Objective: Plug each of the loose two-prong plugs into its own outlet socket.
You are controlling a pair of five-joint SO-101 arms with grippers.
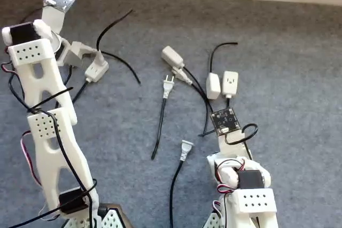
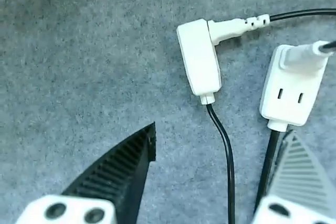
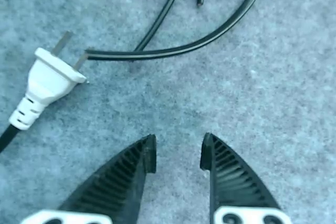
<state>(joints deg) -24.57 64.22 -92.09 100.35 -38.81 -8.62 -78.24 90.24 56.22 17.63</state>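
My left gripper (image 2: 220, 132) stands open over bare carpet. Just beyond its fingertips lie two white outlet sockets, one on its side (image 2: 199, 61) and one with its slots facing up (image 2: 289, 90). In the high view this arm (image 1: 243, 190) is at the left, with the side-lying socket (image 1: 214, 85) and the slotted socket (image 1: 231, 81) ahead of it. My right gripper (image 3: 178, 139) is open and holds nothing. A white two-prong plug (image 3: 50, 80) lies beside it. The high view shows this gripper (image 1: 84, 53) at the lower right, by that plug (image 1: 96, 69). Another white plug (image 1: 185, 149) lies loose mid-floor.
A third white socket (image 1: 172, 56) lies at the centre back, with a white plug (image 1: 183, 75) against its end. Thin black cables (image 3: 210, 38) criss-cross the grey carpet (image 1: 299, 132). A cut cable end rests against the prongs of the plug by my right gripper.
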